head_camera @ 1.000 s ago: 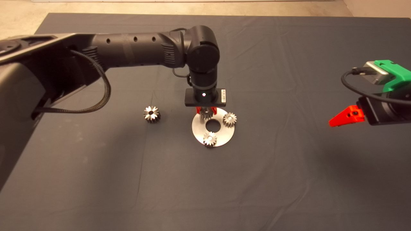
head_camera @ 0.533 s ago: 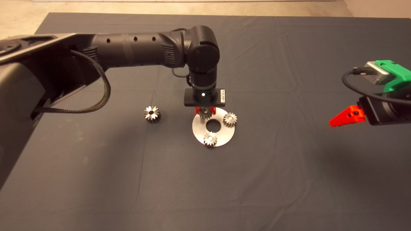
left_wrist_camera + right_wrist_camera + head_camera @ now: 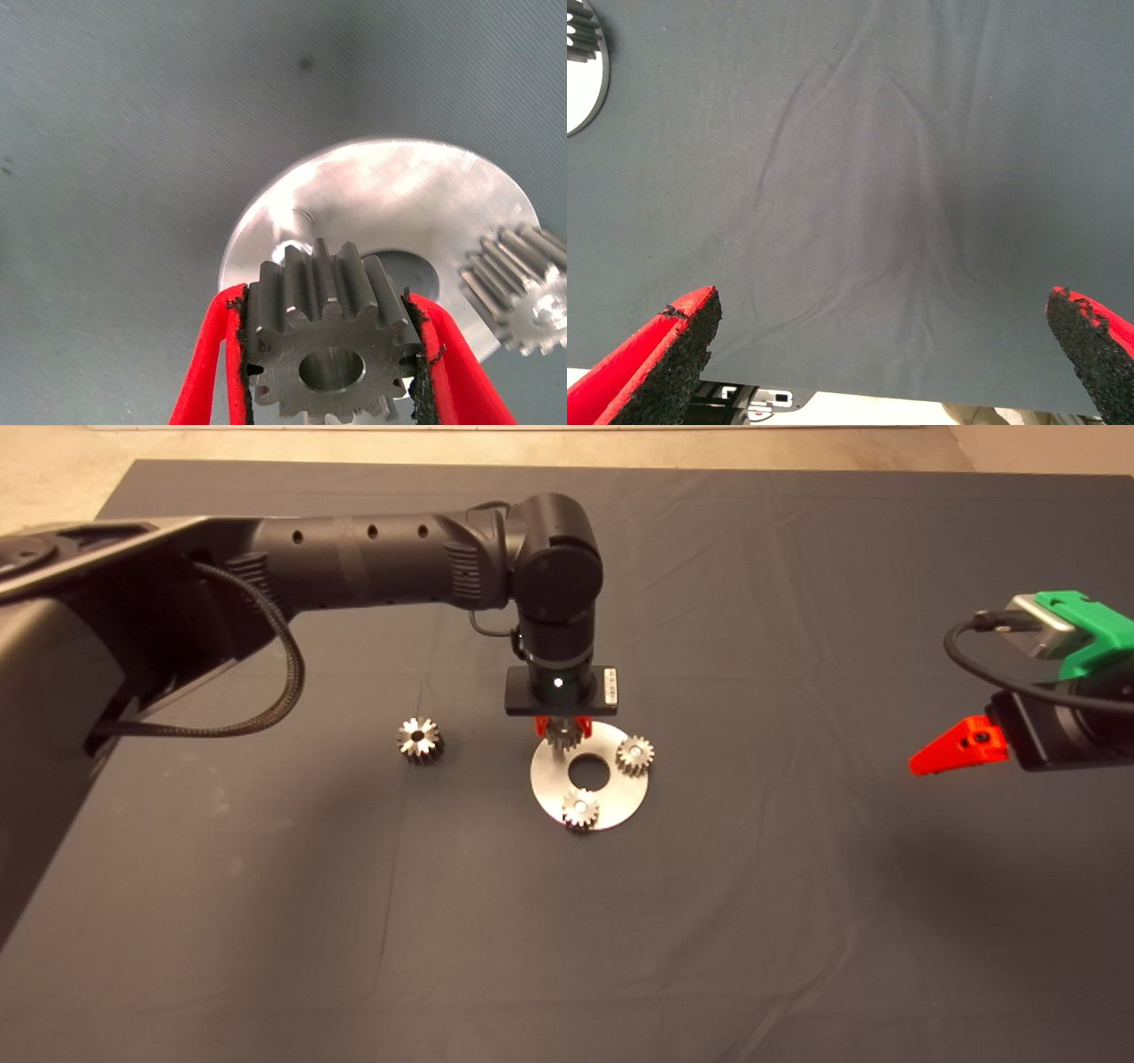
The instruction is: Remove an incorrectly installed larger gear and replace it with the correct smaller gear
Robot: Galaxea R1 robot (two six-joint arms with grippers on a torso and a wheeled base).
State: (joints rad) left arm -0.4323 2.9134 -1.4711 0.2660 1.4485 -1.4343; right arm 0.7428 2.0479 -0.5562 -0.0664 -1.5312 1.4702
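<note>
My left gripper (image 3: 562, 733) is shut on the smaller gear (image 3: 328, 341), a low fine-toothed silver gear with a round centre hole. It holds the gear over the far left part of the round silver plate (image 3: 620, 793), and its red fingers (image 3: 213, 372) press the gear's two sides. Whether the gear touches the plate (image 3: 399, 204) I cannot tell. The larger gear (image 3: 418, 740), chunky with coarse teeth, lies on the mat left of the plate. At the right edge my right gripper (image 3: 943, 757) hangs open over bare mat.
Two more fine-toothed gears sit on the plate, one at its right side (image 3: 634, 754) and one at its near edge (image 3: 580, 810). The plate has a round centre hole (image 3: 587, 772). Wrinkled dark mat (image 3: 904, 177) spreads all around.
My left gripper has shifted slightly left and toward the far side with the gear in it. The right arm and the other gears have not moved.
</note>
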